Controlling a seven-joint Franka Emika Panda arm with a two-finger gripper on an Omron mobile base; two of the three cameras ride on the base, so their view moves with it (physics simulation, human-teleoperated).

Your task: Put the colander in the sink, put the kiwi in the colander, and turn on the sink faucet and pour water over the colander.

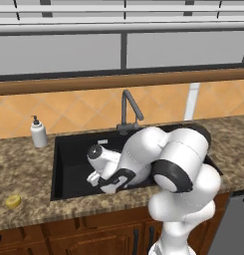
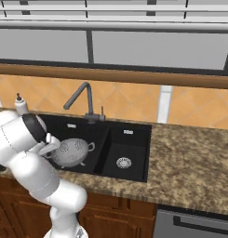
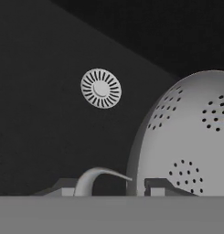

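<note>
The colander point(image 3: 191, 141) lies in the sink's point(image 2: 134, 132) large basin, its loop handle between the parted hand point(image 3: 111, 189).

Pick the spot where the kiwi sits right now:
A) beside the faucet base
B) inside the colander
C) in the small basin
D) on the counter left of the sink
D: the kiwi lies on the granite counter left of the sink, while the colander is in the large basin.

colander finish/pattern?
Shiny silver metal, clusters of fine holes; the colander shows best in the hand view.
</note>
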